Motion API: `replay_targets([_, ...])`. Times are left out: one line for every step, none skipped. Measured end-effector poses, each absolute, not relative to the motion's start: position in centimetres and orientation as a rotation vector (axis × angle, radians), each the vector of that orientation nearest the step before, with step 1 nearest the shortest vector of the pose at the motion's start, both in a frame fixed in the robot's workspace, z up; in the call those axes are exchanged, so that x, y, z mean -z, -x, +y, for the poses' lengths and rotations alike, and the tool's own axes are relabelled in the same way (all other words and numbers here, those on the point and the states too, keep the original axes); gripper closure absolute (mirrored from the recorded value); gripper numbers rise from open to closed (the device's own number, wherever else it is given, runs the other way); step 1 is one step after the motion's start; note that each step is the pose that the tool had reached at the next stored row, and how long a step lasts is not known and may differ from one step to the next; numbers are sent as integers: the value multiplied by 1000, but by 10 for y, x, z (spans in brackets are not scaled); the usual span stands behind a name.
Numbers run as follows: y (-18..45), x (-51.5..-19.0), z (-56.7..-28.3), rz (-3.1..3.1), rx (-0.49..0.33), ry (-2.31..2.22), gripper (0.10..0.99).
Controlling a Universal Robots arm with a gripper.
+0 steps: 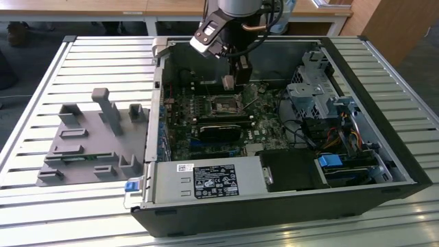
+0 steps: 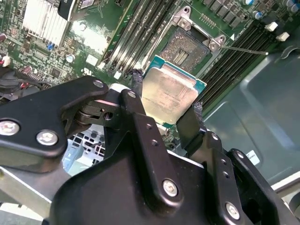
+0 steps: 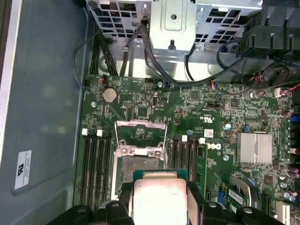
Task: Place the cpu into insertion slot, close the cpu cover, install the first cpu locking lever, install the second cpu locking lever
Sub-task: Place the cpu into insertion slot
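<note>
While the arm (image 1: 237, 10) reaches down from the 12 o'clock edge of the exterior view into the open computer case (image 1: 404, 175), its wrist points steeply downward and the tool (image 1: 231, 85) hangs over the motherboard (image 1: 205, 139). From the insertion slot (image 1: 225, 103), the tool sits at 12 o'clock, close above it and not touching.

In the second wrist view the tool (image 2: 167, 91) is closed partway, its two black fingers (image 2: 137, 89) pressing opposite edges of the cpu (image 2: 171, 96). The chip's dull silver top faces the camera, and it is held tilted and clear of the board. The insertion slot (image 2: 187, 49) beyond it is bare, and a thin locking lever (image 2: 243, 50) juts from one corner.

In the first wrist view the cpu (image 3: 159, 199) overlaps the near edge of the insertion slot (image 3: 140, 166). The cpu cover (image 3: 140, 133) is swung back off the slot on the side away from the chip.

The case rests on a slatted bench (image 1: 103, 56), with a grey fixture block (image 1: 82, 149) at 9 o'clock from the case.
</note>
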State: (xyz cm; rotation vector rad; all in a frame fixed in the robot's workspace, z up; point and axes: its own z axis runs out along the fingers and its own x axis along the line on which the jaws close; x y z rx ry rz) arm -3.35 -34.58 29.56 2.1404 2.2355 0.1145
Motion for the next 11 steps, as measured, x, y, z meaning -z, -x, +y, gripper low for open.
replay_targets([34, -295, -346, 2235, -114, -2140, 545])
replay_targets([34, -295, -346, 2235, -114, -2140, 545])
replay_targets([34, -295, -346, 2236, -115, -2140, 545])
replay_targets([34, -294, -346, 2235, -114, -2140, 545])
replay_targets([34, -293, -346, 2235, -113, -2140, 545])
replay_targets([34, -292, -346, 2235, -113, -2140, 545])
replay_targets([34, -290, -346, 2235, -113, -2140, 545])
replay_targets([34, -289, -346, 2235, -113, -2140, 545])
replay_targets([34, -288, -346, 2234, -113, -2141, 545])
replay_targets([34, -287, -345, 2232, -113, -2143, 545])
replay_targets([34, -286, -345, 2229, -113, -2146, 545])
